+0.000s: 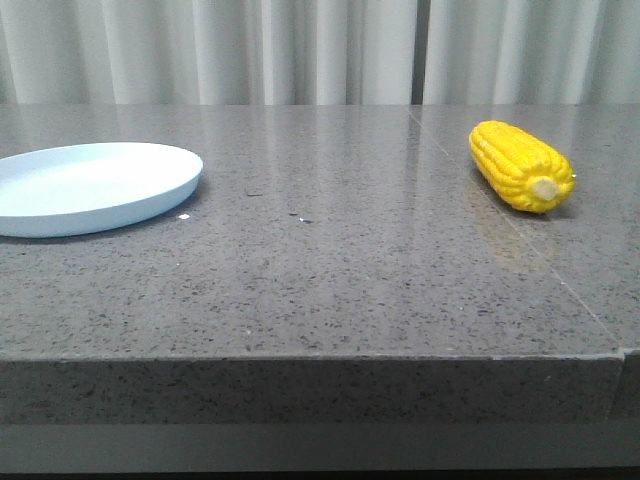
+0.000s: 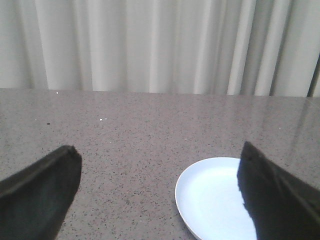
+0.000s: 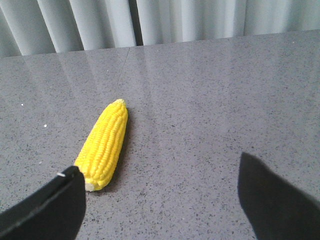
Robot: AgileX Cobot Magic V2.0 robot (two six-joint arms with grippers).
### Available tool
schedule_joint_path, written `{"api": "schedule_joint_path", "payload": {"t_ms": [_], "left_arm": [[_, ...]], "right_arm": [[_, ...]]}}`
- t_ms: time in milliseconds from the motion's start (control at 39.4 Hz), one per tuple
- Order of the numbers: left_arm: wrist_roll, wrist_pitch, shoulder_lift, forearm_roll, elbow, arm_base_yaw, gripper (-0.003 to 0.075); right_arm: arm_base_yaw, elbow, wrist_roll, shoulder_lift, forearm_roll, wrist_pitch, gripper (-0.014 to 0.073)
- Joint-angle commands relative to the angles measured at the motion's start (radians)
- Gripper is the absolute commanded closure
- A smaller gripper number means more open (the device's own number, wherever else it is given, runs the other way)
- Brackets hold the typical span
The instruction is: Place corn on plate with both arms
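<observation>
Right now, what I read off my three feeds:

Corn axis: I see the corn (image 1: 522,166) lying flat on the grey speckled desk (image 1: 330,270), its long axis running diagonally; in the front view the pale stub end faces toward me and a little to the right, and the tapered tip points away toward the curtain (image 1: 300,50).

Corn place: it sits on the right side of the desk, well apart from the plate (image 1: 90,187), with bare stone between them and nothing touching it.

Corn versus right pincer: in the right wrist view the corn (image 3: 104,145) lies ahead of the right pincer (image 3: 160,200), off toward one finger rather than centred in the gap. Its stub end shows just beside the tip of that dark finger (image 3: 47,207); they do not touch.

Right pincer state: its two fingers stand wide apart, gripping nothing.

Plate: pale blue, shallow and round, resting on the left side of the desk and cut off by the front view's edge.

Left pincer: in the left wrist view the left pincer (image 2: 160,195) is spread wide with nothing in it; the plate (image 2: 210,197) lies ahead, partly hidden behind one finger (image 2: 272,200).

Front view: neither arm shows in it.
</observation>
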Motion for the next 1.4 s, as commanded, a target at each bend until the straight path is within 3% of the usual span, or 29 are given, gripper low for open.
{"api": "schedule_joint_path", "payload": {"t_ms": [0, 279, 507, 786, 1015, 1370], "left_arm": [[0.000, -0.047, 0.049, 0.000, -0.052, -0.008, 0.0138], [0.029, 0.125, 0.361, 0.003, -0.252, -0.094, 0.0138], [0.027, 0.439, 0.676, 0.003, -0.510, -0.112, 0.0138], [0.027, 0.690, 1.004, 0.003, -0.767, -0.112, 0.0139], [0.027, 0.735, 1.165, 0.003, -0.846, -0.112, 0.0146], [0.027, 0.734, 1.227, 0.003, -0.848, -0.112, 0.0247]], "right_arm": [[-0.006, -0.037, -0.009, 0.010, -0.005, -0.082, -0.0050], [-0.006, -0.037, -0.009, 0.010, -0.005, -0.082, -0.0050], [-0.006, -0.037, -0.009, 0.010, -0.005, -0.082, -0.0050], [-0.006, -0.037, -0.009, 0.010, -0.005, -0.082, -0.0050], [-0.006, -0.037, -0.009, 0.010, -0.005, -0.082, -0.0050], [-0.006, -0.037, -0.009, 0.010, -0.005, -0.081, -0.0050]]}}
